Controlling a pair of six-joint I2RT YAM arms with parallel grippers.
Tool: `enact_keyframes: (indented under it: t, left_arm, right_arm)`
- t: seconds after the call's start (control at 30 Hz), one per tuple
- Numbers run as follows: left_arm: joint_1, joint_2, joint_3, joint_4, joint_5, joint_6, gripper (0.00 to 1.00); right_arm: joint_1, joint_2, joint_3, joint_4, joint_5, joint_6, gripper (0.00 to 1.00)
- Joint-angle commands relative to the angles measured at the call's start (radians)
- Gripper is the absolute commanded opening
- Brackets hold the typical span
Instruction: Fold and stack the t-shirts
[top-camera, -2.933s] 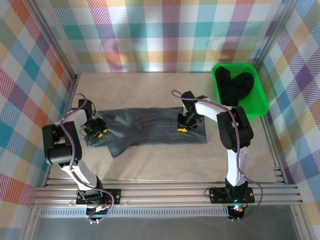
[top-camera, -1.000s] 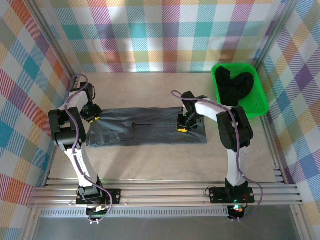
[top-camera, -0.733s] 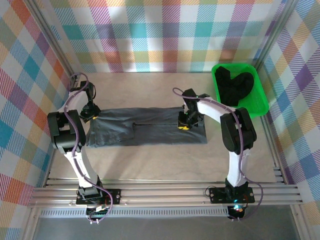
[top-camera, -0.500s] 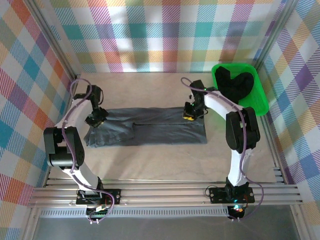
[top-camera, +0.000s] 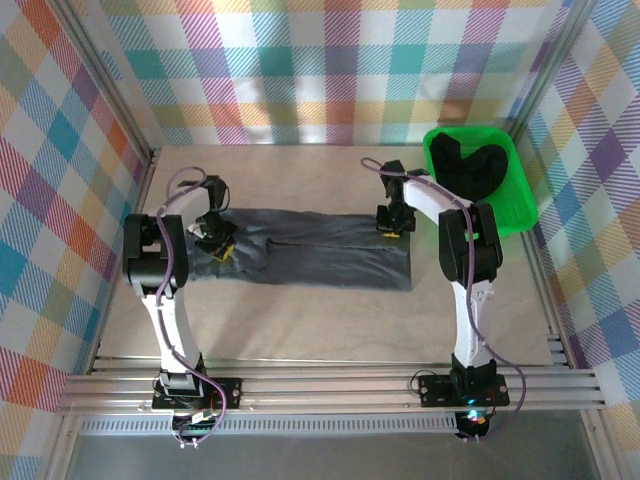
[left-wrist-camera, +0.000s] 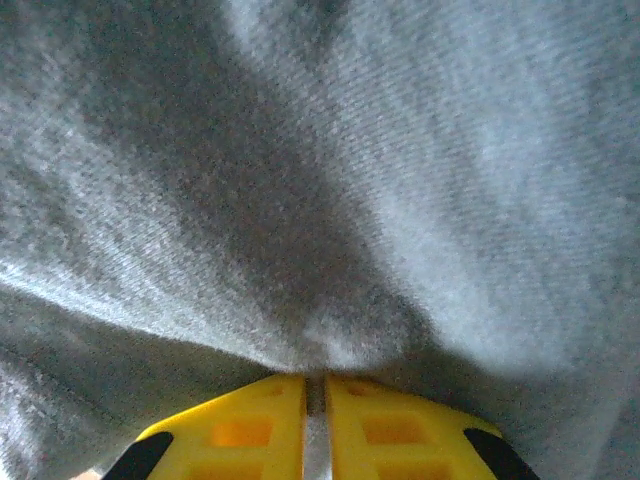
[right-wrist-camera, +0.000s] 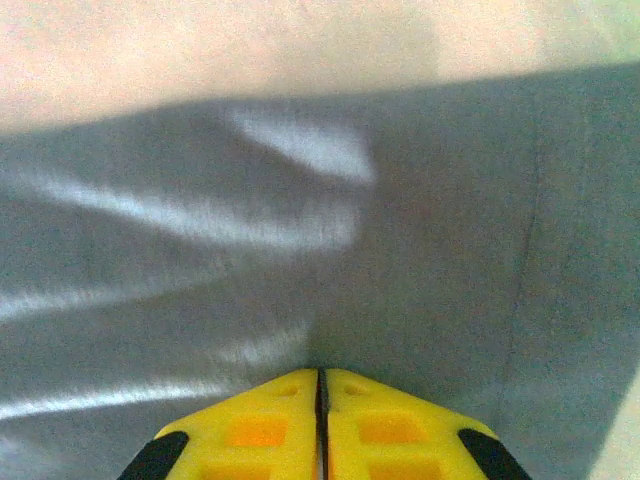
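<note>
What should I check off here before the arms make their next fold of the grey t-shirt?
1. Left pincer shut on the grey t-shirt: ok, the cloth puckers at its tips.
2. Right pincer shut on the shirt near its far right corner: ok, creases run to its tips.
3. Shirt lying as one long strip on the table: ok.
4. Black t-shirts inside the green tray, apart from the grey one: ok.
5. How many layers each pincer holds: cannot tell.
</note>
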Motion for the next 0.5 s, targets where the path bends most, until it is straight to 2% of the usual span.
enact_keyframes:
  t: [0.0, 0.13, 0.27, 0.47]
  left_arm:
    - [-0.049, 0.14, 0.179, -0.028, -0.029, 0.027, 0.15]
    - [-0.121, 0.321, 0.476, -0.072, 0.004, 0.088, 0.15]
    - [-0.202, 0.473, 0.741, -0.087, 0.046, 0.123, 0.15]
    - [-0.294, 0.598, 0.861, 0.201, 0.226, 0.106, 0.2]
  right_arm:
    - [0.032, -0.08, -0.18, -0.095, 0.039, 0.044, 0.1]
    - [0.096, -0.228, -0.398, -0.07, -0.006, 0.144, 0.1]
    - [0.21, -0.336, -0.569, -0.028, -0.091, 0.264, 0.1]
    - [0.395, -0.356, -0.617, 0.091, -0.243, 0.403, 0.12]
